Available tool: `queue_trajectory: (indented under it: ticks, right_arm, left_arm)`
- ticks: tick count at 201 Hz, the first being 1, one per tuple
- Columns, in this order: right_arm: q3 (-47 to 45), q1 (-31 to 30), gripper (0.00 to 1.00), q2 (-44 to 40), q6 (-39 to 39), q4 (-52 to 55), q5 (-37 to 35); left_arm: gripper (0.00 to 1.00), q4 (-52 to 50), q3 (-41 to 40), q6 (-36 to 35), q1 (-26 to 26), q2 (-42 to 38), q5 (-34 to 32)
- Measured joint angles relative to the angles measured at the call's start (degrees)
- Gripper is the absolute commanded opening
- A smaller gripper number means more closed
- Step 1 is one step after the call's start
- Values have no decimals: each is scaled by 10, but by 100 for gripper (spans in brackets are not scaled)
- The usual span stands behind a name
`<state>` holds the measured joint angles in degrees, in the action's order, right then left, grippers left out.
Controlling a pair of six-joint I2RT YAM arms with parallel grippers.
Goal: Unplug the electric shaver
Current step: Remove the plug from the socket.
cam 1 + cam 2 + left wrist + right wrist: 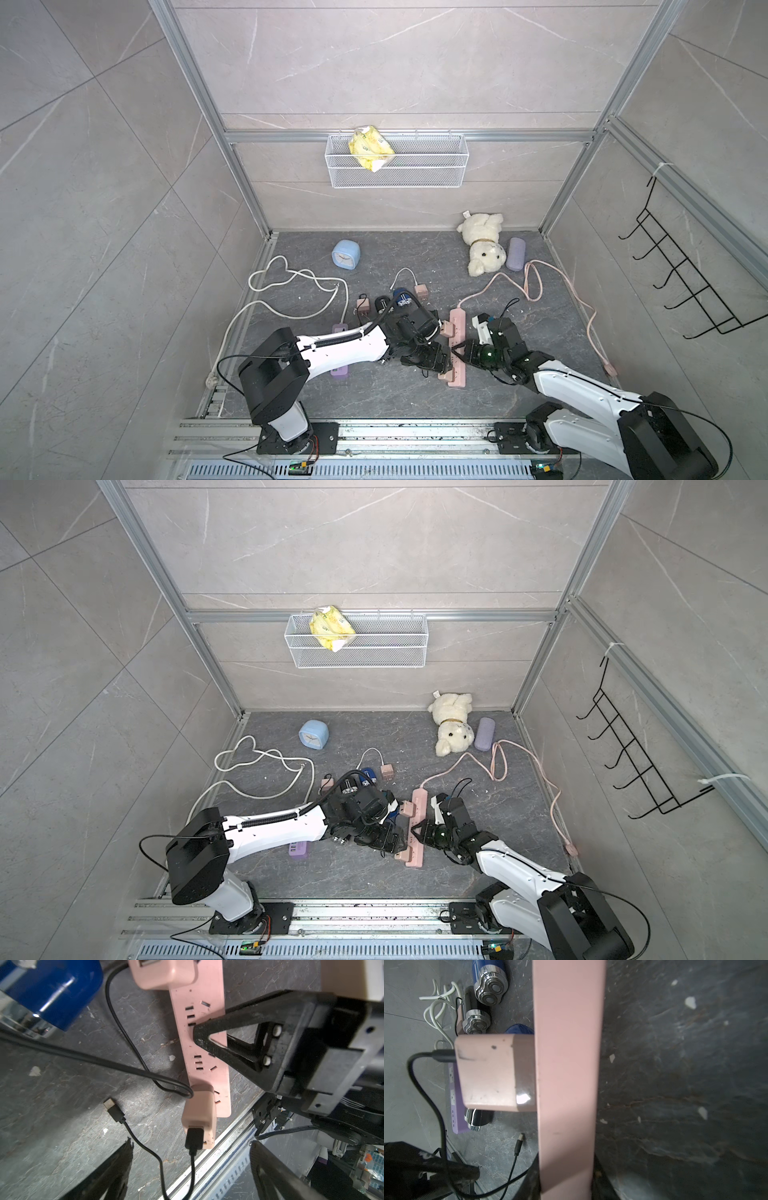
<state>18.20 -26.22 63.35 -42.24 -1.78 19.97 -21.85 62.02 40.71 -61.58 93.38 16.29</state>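
Down on the dark floor now, right at the pink power strip in the middle. Pinning that strip with the right gripper, jaws closed across its width about halfway along. Holding the left gripper just left of the strip's near end, fingers spread wide and clutching nothing. And there, flat on the floor just left of the strip: a loose USB plug on a black cable, touching no socket. Spotting a near pink adapter seated at the strip's near end with the other end of that black cable plugged into it, and a far pink adapter seated farther along. Finding the shavers close by, left of the strip: a blue shaver just beside the far pink adapter, then farther off a second blue shaver and a black shaver lying side by side.
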Motion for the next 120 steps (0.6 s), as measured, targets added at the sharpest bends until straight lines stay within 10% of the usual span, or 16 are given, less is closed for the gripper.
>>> queue_trajectory:
  ticks: [120]
  right_arm:
    - [0, 0, 0, 7, -2, -8, 2]
  left_arm:
    - [70, 1, 22, 11, -21, 45, -5]
